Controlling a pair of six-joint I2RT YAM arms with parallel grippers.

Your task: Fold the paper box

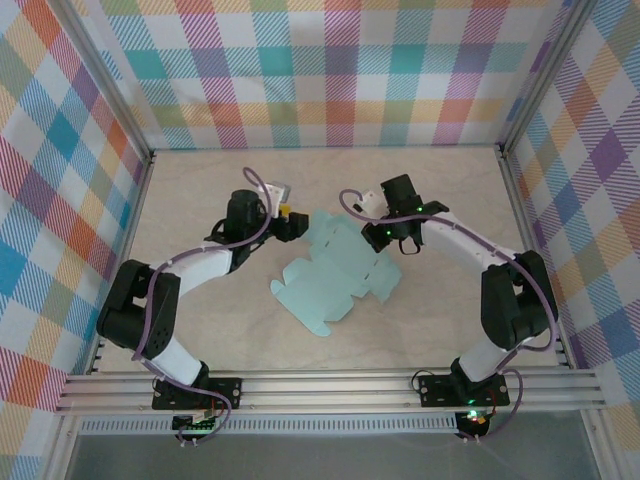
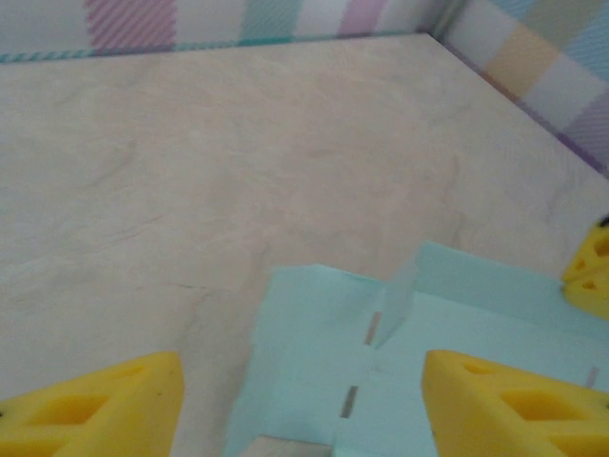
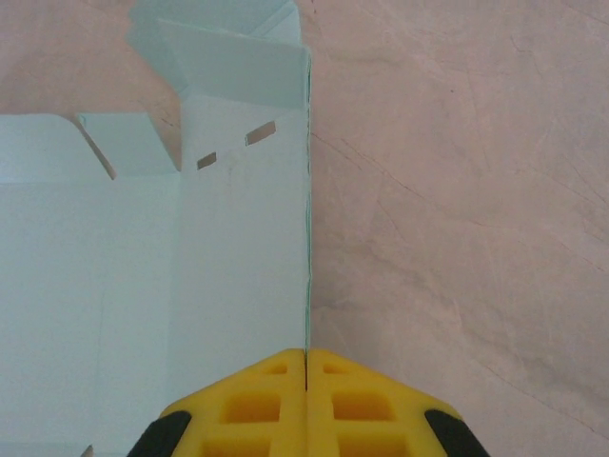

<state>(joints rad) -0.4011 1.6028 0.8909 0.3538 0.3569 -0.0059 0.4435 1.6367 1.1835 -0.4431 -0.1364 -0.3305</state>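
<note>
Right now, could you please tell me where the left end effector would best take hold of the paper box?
Probably the small flap standing up from the paper box, approached from the sheet's left, where the open left end effector faces it. Most of the rest lies flat on the table, offering little to pinch.

Pale, marbled beige table (image 1: 200, 330) under even light, with pastel plaid walls (image 1: 330, 70) around three sides of it and a metal rail (image 1: 330, 385) along its near edge.
</note>
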